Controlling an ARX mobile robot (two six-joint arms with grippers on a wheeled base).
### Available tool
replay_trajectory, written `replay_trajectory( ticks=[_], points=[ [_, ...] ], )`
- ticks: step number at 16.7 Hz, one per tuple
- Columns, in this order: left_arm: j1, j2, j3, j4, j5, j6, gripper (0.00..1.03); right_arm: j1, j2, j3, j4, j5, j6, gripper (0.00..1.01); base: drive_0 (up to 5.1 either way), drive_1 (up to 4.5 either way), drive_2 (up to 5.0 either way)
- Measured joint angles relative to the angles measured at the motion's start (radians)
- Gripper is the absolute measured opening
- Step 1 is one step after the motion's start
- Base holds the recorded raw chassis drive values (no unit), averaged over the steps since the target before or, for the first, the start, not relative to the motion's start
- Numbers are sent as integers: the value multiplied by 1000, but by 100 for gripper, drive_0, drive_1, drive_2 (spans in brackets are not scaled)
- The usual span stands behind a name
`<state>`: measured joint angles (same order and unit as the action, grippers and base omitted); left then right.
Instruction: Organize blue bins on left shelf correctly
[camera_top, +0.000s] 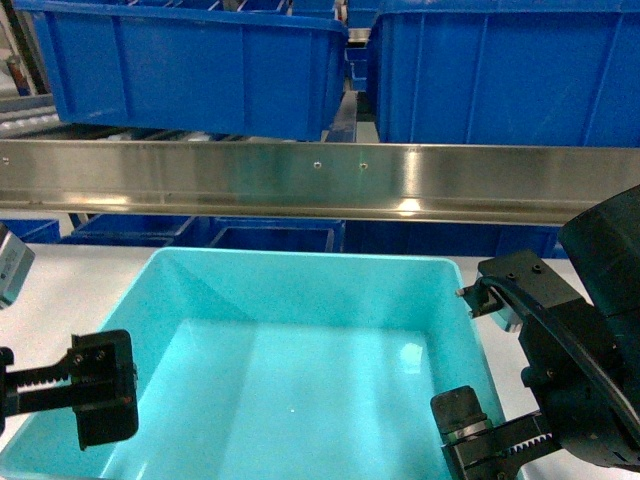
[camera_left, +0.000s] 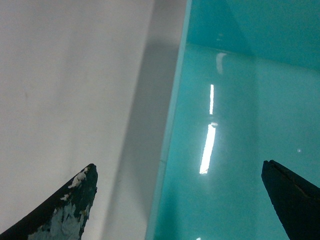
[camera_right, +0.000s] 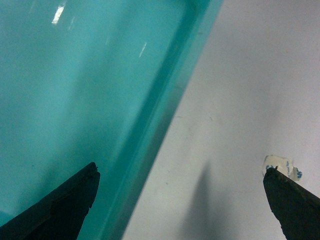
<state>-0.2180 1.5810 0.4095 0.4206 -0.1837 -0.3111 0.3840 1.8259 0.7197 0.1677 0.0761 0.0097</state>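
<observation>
Turquoise tub on white table, steel shelf beam at 12 o'clock.
Left gripper and right gripper spread wide, each straddling a tub side rim, holding nothing.

Turquoise tub (royal-blue bins behind)

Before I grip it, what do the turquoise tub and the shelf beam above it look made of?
The turquoise tub looks like smooth moulded plastic with a glossy finish: light streaks reflect off its floor. The shelf beam looks like polished stainless steel, showing mirror-like reflections and small fasteners.
</observation>
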Motion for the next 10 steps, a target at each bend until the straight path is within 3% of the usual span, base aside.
replay_trajectory(
  ticks=[3, 7, 10],
  points=[
    [3, 85, -1, 25, -15, -6, 98, -4, 0, -7, 6, -10, 20, 98, 0, 0, 0],
    [13, 121, 4, 45, -14, -7, 98, 9, 1, -7, 6, -11, 21, 98, 0, 0, 0],
    [50, 159, 15, 56, -4, -10, 98, 9, 13, -6, 5, -8, 21, 98, 0, 0, 0]
  ],
)
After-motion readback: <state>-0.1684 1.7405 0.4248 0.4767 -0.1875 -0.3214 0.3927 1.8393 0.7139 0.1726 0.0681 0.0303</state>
